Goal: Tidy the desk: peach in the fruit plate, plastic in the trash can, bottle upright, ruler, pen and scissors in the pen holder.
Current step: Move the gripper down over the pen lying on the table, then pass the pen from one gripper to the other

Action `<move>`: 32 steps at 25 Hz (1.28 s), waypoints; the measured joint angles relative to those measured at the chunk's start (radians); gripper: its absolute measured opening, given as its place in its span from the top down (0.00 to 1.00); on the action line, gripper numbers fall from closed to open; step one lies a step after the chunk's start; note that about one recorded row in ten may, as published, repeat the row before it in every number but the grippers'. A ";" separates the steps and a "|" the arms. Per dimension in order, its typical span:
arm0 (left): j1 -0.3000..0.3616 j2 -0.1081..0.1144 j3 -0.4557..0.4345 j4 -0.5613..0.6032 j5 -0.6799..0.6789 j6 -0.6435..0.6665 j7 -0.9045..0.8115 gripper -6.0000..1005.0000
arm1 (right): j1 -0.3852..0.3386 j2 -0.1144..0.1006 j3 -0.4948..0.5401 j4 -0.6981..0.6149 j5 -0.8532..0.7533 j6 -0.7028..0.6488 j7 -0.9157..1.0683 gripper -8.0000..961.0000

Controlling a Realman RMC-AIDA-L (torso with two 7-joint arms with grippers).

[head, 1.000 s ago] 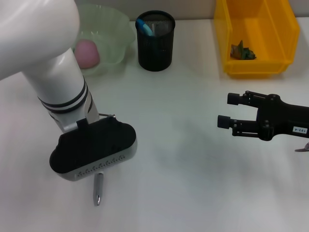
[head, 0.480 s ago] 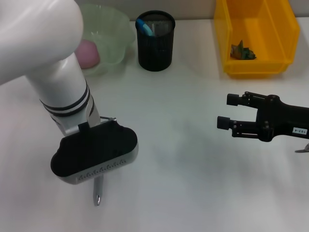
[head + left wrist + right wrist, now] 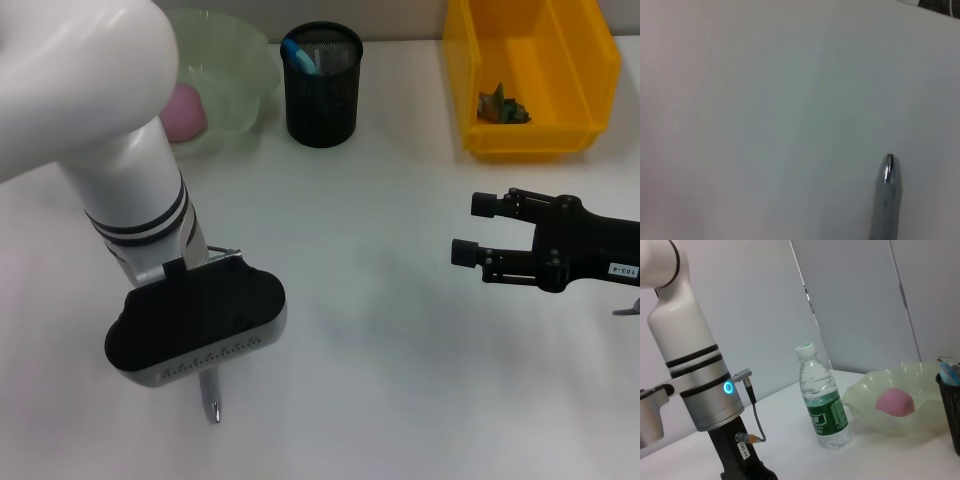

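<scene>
pen (image 3: pixel 211 398) | slid a bit right under left gripper (image 3: pixel 205 372); maybe picked up, grip hidden | right gripper (image 3: pixel 468 229) open, empty | pen holder (image 3: pixel 322 85) next

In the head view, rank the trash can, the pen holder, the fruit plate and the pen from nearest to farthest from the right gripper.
From the right gripper, on the robot's right:
1. The trash can, behind it at the desk's back right.
2. The pen holder, back centre.
3. The pen, front left, under the left arm.
4. The fruit plate, back left, holding the peach.
</scene>
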 joint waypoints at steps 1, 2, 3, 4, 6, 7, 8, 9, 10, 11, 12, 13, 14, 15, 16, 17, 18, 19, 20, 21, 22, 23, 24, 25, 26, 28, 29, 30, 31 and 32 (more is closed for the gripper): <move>0.000 0.000 0.000 0.000 0.000 0.000 0.000 0.78 | 0.000 0.000 0.000 0.000 0.000 0.000 0.000 0.17; 0.000 0.000 0.002 0.000 0.000 0.000 0.000 0.79 | 0.000 0.000 0.000 0.000 0.000 0.000 0.000 0.17; 0.000 -0.001 0.004 0.000 0.000 0.000 -0.001 0.79 | 0.000 0.000 0.000 0.000 0.000 0.000 0.000 0.17; 0.000 -0.001 0.005 0.000 0.000 0.000 -0.001 0.80 | 0.000 0.000 -0.001 0.000 0.000 0.000 0.000 0.17; 0.000 -0.001 0.008 0.000 -0.001 0.000 -0.002 0.80 | -0.001 0.000 -0.001 0.000 0.000 0.000 0.000 0.17; -0.001 -0.001 0.008 0.000 -0.002 0.000 -0.003 0.81 | -0.001 0.000 -0.001 0.000 0.000 0.000 0.000 0.17; -0.001 -0.001 0.009 0.000 -0.002 0.000 -0.003 0.81 | -0.002 0.000 -0.001 0.000 0.000 0.000 0.000 0.17; -0.001 -0.002 0.010 0.000 -0.002 0.000 -0.003 0.81 | -0.003 0.001 0.000 0.000 0.000 0.000 0.000 0.17; -0.001 -0.002 0.011 0.000 -0.002 0.000 -0.003 0.82 | -0.004 0.001 0.000 0.000 0.000 0.000 -0.001 0.17; -0.001 -0.002 0.011 0.000 -0.002 0.000 -0.003 0.82 | -0.004 0.001 0.000 0.000 0.000 0.000 -0.001 0.17; -0.001 -0.003 0.011 0.000 -0.002 0.000 -0.003 0.83 | -0.005 0.001 0.000 0.000 0.000 0.000 -0.001 0.17; -0.001 -0.003 0.012 0.000 -0.003 0.000 -0.003 0.83 | -0.006 0.001 0.000 0.000 0.000 -0.001 -0.001 0.17; -0.001 -0.003 0.012 0.000 -0.003 0.000 -0.003 0.83 | -0.006 0.001 0.000 0.000 0.000 -0.004 -0.002 0.17; 0.000 -0.003 0.012 0.000 -0.003 0.000 -0.004 0.84 | -0.006 0.001 0.000 0.000 0.000 -0.006 -0.002 0.17; 0.000 -0.003 0.011 0.001 -0.004 0.000 -0.004 0.84 | -0.006 0.001 0.000 0.000 0.000 -0.009 -0.003 0.17; 0.000 -0.003 0.011 0.001 -0.004 0.000 -0.004 0.85 | -0.006 0.001 0.000 0.000 0.000 -0.011 -0.004 0.17; 0.000 -0.003 0.010 0.001 -0.005 0.000 -0.004 0.85 | -0.006 0.001 0.000 0.000 0.000 -0.012 -0.005 0.17; 0.000 -0.003 0.009 0.002 -0.005 0.000 -0.006 0.85 | -0.006 0.001 0.000 0.000 0.000 -0.012 -0.005 0.17; 0.001 -0.003 0.006 0.005 -0.005 0.001 -0.013 0.86 | -0.006 0.000 0.000 0.000 0.000 -0.013 -0.005 0.17; 0.001 -0.003 0.006 0.005 -0.005 0.001 -0.013 0.86 | -0.006 0.000 0.000 0.000 0.000 -0.013 -0.005 0.17; 0.001 -0.003 0.004 0.007 -0.006 0.001 -0.018 0.86 | -0.006 0.000 0.000 0.000 0.000 -0.013 -0.005 0.17; 0.002 -0.003 0.000 0.009 -0.006 0.002 -0.023 0.86 | -0.006 0.000 0.000 0.000 0.000 -0.013 -0.005 0.17; 0.003 -0.004 -0.013 0.014 -0.008 0.003 -0.030 0.86 | -0.006 0.000 0.000 0.000 0.001 -0.014 -0.006 0.17; 0.008 -0.005 -0.049 0.027 -0.021 0.013 -0.039 0.86 | -0.006 -0.001 0.000 0.000 0.001 -0.014 -0.006 0.17; 0.008 -0.005 -0.049 0.027 -0.021 0.013 -0.039 0.86 | -0.006 -0.002 0.000 0.000 0.002 -0.014 -0.006 0.17; 0.012 -0.005 -0.097 0.041 -0.053 0.035 -0.044 0.86 | -0.006 -0.003 0.000 0.000 0.004 -0.014 -0.006 0.17; 0.013 -0.005 -0.141 0.048 -0.082 0.058 -0.048 0.86 | -0.006 -0.004 0.000 0.000 0.005 -0.014 -0.006 0.17; 0.011 -0.005 -0.182 0.048 -0.111 0.083 -0.052 0.86 | -0.008 -0.006 0.002 0.000 0.006 -0.014 -0.004 0.17; 0.009 -0.004 -0.220 0.046 -0.137 0.103 -0.056 0.86 | -0.008 -0.006 0.002 0.000 0.006 -0.014 -0.004 0.17; 0.006 -0.004 -0.264 0.040 -0.171 0.126 -0.061 0.86 | -0.010 -0.007 0.003 -0.001 0.007 -0.014 -0.003 0.17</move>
